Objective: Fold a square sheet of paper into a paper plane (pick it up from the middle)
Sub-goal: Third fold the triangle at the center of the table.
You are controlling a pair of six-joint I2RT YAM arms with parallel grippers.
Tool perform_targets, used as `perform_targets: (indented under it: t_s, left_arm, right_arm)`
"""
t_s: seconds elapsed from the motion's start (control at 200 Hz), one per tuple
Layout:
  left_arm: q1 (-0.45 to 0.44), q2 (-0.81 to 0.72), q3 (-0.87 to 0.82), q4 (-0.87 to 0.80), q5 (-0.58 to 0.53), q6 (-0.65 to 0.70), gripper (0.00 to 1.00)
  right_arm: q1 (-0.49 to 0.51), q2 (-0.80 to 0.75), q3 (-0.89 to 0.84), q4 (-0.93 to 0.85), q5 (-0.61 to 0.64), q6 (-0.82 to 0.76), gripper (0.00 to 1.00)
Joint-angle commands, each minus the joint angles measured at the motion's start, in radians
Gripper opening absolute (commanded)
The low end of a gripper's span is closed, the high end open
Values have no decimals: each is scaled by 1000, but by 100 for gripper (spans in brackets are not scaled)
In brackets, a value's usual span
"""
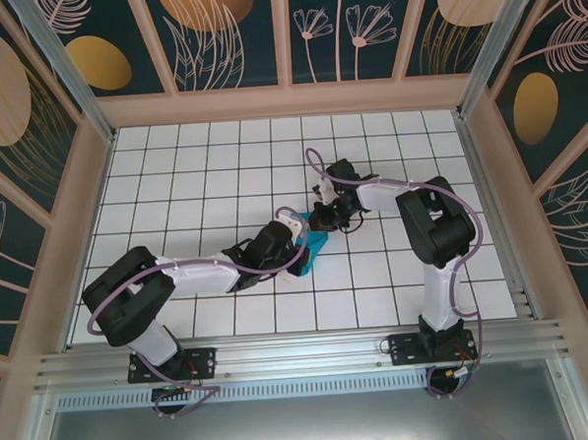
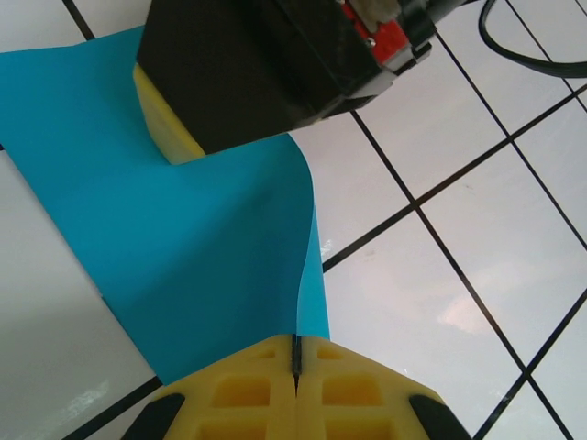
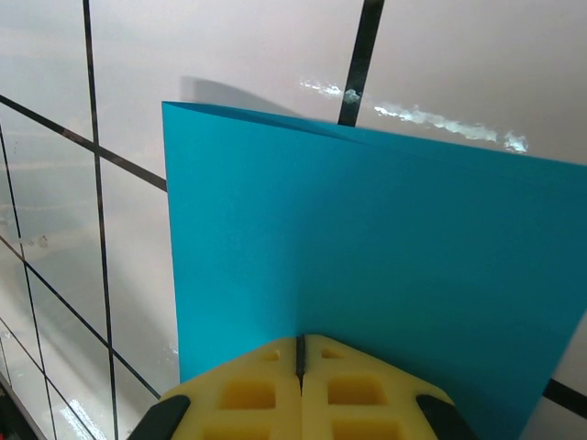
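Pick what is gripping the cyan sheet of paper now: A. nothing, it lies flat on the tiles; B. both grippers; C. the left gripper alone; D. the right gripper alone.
B: the left gripper is shut on one edge of the cyan sheet of paper, and the right gripper is shut on another part of it.

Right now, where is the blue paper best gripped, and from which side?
At opposite edges, edge-on, one tool from each side. The square sheet of paper is thin and doubled over; left tool and right tool pinch it so.
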Motion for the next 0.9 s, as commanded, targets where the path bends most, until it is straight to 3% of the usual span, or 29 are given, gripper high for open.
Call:
perform_targets:
  t_s: [0.0,0.896]
  left_arm:
    - [20,18,6,34,45,-1,0]
    - [75,115,77,-32,10,105,0]
  right_arm:
    - [1,28,22,-47,8,-40,4]
    - [9,42,22,-46,-3,-29,5]
